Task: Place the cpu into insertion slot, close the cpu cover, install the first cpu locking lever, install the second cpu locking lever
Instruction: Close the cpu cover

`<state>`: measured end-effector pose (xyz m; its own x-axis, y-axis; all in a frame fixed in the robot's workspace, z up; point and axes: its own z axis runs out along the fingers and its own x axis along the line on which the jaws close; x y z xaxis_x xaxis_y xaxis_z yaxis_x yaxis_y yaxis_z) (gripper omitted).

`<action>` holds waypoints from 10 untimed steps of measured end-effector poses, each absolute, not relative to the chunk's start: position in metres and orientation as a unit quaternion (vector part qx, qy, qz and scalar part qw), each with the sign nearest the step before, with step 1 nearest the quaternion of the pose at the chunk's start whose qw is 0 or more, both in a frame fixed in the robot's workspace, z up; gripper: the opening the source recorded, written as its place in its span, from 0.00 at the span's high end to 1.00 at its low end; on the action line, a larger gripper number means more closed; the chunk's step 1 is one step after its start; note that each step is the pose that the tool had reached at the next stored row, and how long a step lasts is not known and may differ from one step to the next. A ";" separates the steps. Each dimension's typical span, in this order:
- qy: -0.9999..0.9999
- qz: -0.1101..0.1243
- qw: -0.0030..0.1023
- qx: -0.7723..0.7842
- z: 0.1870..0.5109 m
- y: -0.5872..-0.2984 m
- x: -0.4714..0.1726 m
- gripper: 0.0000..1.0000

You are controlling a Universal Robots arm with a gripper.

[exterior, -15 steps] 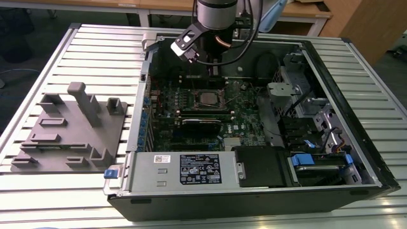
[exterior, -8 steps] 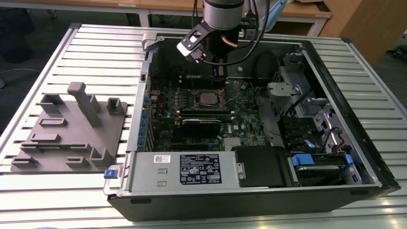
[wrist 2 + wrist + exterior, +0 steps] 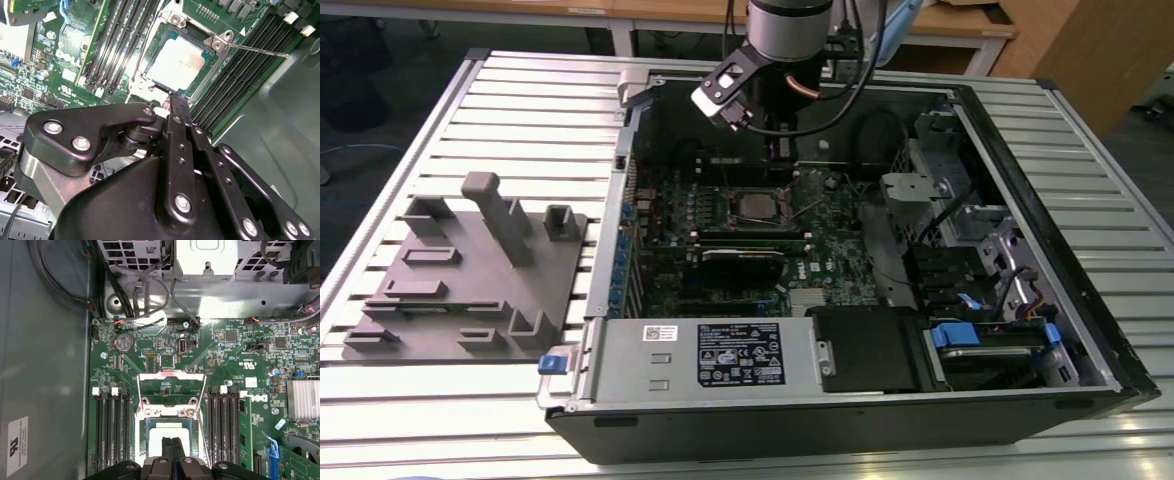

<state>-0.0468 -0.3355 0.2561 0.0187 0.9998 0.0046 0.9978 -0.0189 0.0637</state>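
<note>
Over the insertion slot (image 3: pixel 144 437) | hand (image 3: pixel 172 441) pinched together, empty | cpu (image 3: pixel 170 430) seated (cpu cover (image 3: pixel 172 375) raised)

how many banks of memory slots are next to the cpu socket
2. One bank lies along one side of the insertion slot, the other bank along the opposite side; the gripper hides one end of each.

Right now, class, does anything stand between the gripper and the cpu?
Nothing visible. In both wrist views the gripper hangs close by the cpu, which lies bare in the insertion slot; the cpu cover looks swung up off it.
</note>
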 end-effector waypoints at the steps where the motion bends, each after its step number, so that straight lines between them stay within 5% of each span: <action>1: 0.700 0.024 0.021 0.713 0.257 -0.335 -0.047 0.90; 10: 0.700 0.024 0.021 0.713 0.257 -0.335 -0.046 0.90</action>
<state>-0.0460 -0.3355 0.2574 0.0187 0.9998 0.0046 0.9978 -0.0189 0.0637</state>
